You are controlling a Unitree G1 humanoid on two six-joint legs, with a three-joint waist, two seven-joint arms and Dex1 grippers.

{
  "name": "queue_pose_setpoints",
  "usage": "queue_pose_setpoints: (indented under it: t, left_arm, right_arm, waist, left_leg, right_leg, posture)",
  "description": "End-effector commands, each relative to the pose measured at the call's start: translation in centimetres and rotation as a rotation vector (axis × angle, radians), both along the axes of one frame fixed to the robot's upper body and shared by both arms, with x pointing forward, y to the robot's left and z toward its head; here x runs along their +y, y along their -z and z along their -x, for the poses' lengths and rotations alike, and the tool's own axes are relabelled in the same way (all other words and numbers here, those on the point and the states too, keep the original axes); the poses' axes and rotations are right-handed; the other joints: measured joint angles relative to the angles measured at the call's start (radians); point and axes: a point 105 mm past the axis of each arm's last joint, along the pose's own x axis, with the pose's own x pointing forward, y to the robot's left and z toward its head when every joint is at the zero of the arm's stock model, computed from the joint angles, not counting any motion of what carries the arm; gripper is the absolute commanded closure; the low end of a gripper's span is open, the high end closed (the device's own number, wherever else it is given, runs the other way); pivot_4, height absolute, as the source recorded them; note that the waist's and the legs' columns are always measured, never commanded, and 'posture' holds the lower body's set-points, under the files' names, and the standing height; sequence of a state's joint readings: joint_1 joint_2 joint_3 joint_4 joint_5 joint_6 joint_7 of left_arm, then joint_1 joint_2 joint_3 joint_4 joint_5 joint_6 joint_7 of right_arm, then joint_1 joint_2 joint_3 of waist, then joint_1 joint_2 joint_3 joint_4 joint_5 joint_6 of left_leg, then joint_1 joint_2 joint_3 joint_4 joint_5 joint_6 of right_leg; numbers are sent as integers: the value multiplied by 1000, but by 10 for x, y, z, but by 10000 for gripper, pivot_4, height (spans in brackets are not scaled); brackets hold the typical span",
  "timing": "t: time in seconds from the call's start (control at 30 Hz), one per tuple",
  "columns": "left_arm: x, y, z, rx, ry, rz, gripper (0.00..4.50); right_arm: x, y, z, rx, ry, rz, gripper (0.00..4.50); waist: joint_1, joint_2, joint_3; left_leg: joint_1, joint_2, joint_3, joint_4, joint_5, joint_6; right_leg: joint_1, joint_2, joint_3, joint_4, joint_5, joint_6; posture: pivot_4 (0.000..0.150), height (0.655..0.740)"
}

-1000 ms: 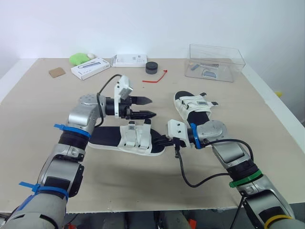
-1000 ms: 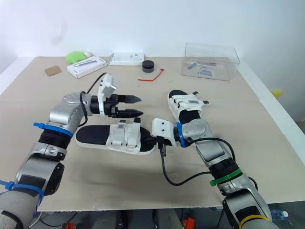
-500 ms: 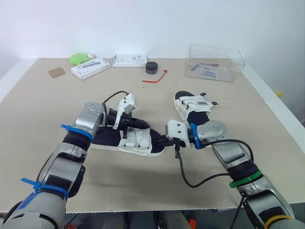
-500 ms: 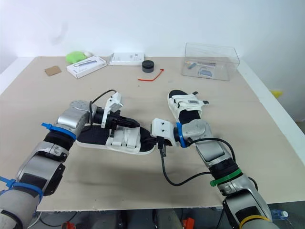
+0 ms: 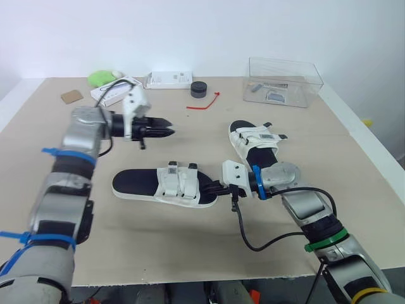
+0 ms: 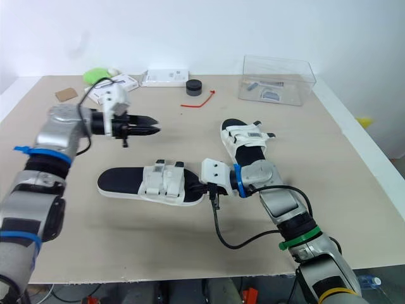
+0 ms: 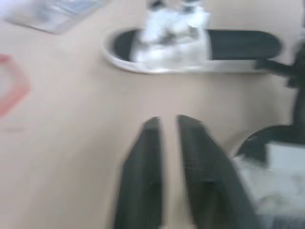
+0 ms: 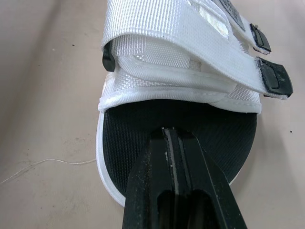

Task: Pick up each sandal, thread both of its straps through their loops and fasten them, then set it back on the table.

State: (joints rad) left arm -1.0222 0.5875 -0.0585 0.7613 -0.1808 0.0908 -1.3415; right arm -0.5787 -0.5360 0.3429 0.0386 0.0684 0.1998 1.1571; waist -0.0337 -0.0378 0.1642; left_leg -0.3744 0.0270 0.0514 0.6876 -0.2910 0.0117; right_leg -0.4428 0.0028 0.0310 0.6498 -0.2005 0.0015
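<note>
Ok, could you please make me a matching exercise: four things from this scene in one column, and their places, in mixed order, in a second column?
Things:
1. red tie
2. clear box
3. green lump
4. right gripper

Places:
a. far left of the table
b. at the end of the near sandal
c. far right of the table
d. beside the black puck

Pairs: 1-d, 2-c, 3-a, 4-b.

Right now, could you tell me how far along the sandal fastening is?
Done, it seems: straps lie closed across both the far sandal and the near sandal, both on the table. In hand: right gripper, shut, rests at the near sandal's toe; left gripper hovers empty. Remaining: probably the right gripper letting go and the left one gripping the near sandal's heel end.
</note>
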Motion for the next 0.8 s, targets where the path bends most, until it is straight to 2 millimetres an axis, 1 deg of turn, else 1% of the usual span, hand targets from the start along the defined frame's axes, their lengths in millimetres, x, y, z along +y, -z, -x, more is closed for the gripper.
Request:
queue_pose_setpoints:
  t: [0.03,0.07,0.1,0.13,0.17,0.23,0.27,0.37,0.4,0.53,0.67,0.8]
  left_arm:
    - [20,16,22,-2,33,-19,24414]
    - [25,22,26,10,28,-25,22460]
    - [28,27,29,18,25,-33,18899]
    - [30,31,33,17,26,-43,15361]
    - [30,34,36,16,30,-50,10396]
    - [29,37,38,19,38,-51,2042]
    - [28,39,39,21,40,-51,0]
    - [24,47,39,48,59,-61,0]
    - [22,50,40,61,68,-63,0]
    - [7,61,45,141,140,-64,0]
    - [-11,67,46,194,199,-46,0]
    - [-25,69,43,198,231,-38,0]
  right_arm:
    - [-3,-20,-2,29,50,-115,45000]
    - [-3,-28,-2,37,61,-163,39964]
    - [-5,-37,-1,54,71,-215,38609]
    - [-7,-45,2,65,65,-261,35659]
    - [-11,-54,7,83,54,-307,30492]
    - [-20,-68,19,109,28,-374,21834]
    - [-24,-73,23,115,20,-397,16662]
    - [-34,-81,31,123,17,-431,1980]
    - [-35,-82,33,124,20,-435,401]
    - [-43,-82,34,109,43,-430,401]
    - [-44,-82,33,73,57,-423,401]
    - [-46,-81,32,44,73,-420,401]
  waist:
    - [4,0,0]
    - [7,0,0]
    - [8,0,0]
    - [11,-1,0]
    - [12,-1,0]
    - [20,-1,0]
    - [25,-1,0]
    - [27,-1,0]
    - [28,-1,0]
    - [28,-1,0]
    - [28,-1,0]
    - [28,-1,0]
  left_leg:
    - [-1,0,-1,0,0,0]
    - [-1,0,-1,1,0,0]
    - [-2,-1,0,1,0,0]
    - [-2,-1,-1,1,0,0]
    - [-3,-1,-1,2,0,0]
    - [-5,-2,-3,2,0,-1]
    - [-6,-3,-5,2,0,-1]
    - [-8,-5,-8,3,0,0]
    - [-8,-5,-8,3,0,0]
    - [-9,-5,-9,4,0,0]
    - [-10,-5,-10,5,0,0]
    - [-11,-5,-11,6,0,0]
  right_leg:
    - [0,-1,-2,0,0,0]
    - [0,-1,-2,0,0,0]
    - [0,-2,-2,0,0,0]
    - [-1,-2,-2,0,0,0]
    - [-1,-3,-3,0,0,0]
    - [-1,-5,-4,0,0,0]
    - [-1,-6,-6,-1,0,1]
    - [-1,-7,-9,-1,0,2]
    - [-1,-8,-9,-1,0,2]
    - [-1,-7,-10,-1,-1,2]
    - [-1,-6,-11,-1,-1,2]
    - [-1,-6,-11,-1,-1,2]
  posture:
    - [1500,7400]
    - [1500,7400]
    - [1500,7400]
    - [1500,7400]
    - [1500,7400]
    - [1500,7400]
    - [1500,7400]
    - [1500,7400]
    - [1500,7400]
    - [1500,7400]
    - [1500,7400]
    - [1500,7400]
